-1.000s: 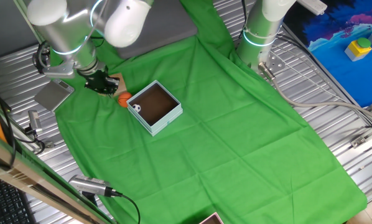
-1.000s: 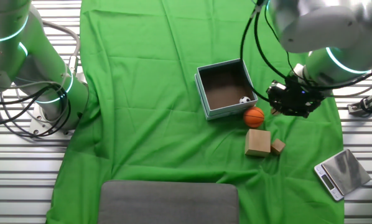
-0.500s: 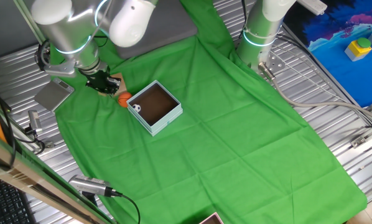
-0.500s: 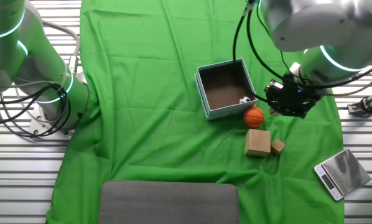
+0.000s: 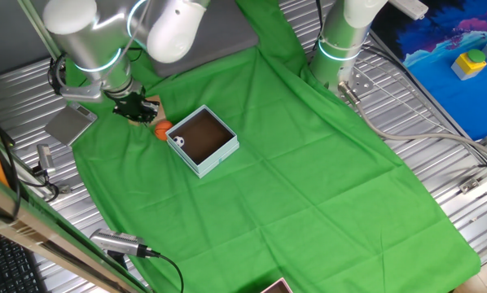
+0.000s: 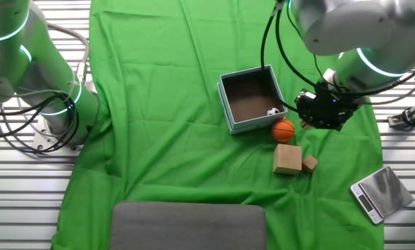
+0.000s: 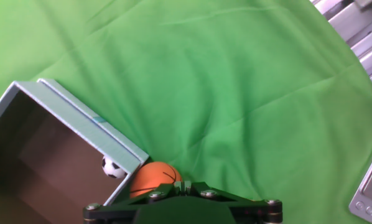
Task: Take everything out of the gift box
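The gift box [image 6: 251, 99] [image 5: 201, 140] stands open on the green cloth, pale blue outside and dark brown inside. A black-and-white soccer ball [image 6: 273, 112] [image 7: 113, 167] lies in its corner. Just outside that corner, on the cloth, rests the orange basketball [image 6: 283, 130] [image 7: 155, 178] [image 5: 161, 129]. A tan wooden block [image 6: 287, 159] and a smaller tan piece [image 6: 309, 163] lie beyond it. My gripper [image 6: 323, 111] [image 5: 133, 108] [image 7: 183, 185] hovers beside the basketball, outside the box, with its fingers shut and nothing between them.
A small silver scale [image 6: 381, 193] [image 5: 71, 124] sits partly on the cloth, across its edge. A grey pad [image 6: 187, 226] covers one cloth edge. A second arm's base [image 6: 55, 104] [image 5: 341, 41] stands at the far side.
My gripper has stayed beside the gift box's corner. The balls, blocks and box have not moved.
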Controlling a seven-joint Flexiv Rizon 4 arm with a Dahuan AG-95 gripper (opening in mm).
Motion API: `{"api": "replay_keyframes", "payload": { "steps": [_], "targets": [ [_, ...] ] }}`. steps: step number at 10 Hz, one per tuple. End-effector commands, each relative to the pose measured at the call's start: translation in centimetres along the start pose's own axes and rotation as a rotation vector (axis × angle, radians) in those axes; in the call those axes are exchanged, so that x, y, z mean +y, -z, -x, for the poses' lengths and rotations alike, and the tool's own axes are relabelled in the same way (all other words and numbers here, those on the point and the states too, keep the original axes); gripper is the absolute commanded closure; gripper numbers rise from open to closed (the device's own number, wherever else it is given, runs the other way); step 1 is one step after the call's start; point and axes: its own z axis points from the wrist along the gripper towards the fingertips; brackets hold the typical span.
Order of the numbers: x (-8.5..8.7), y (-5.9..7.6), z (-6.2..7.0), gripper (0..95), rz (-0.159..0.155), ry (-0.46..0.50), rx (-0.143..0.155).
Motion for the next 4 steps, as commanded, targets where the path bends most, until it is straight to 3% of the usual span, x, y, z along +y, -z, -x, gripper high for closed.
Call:
{"api": "replay_keyframes", "payload": {
  "steps": [1, 4],
  "targets": [
    [-0.11, -0.05, 0.08, 95.0, -0.014, -0.047, 0.025],
    [-0.11, -0.05, 0.08, 95.0, -0.024, -0.047, 0.039]
  ]
}}
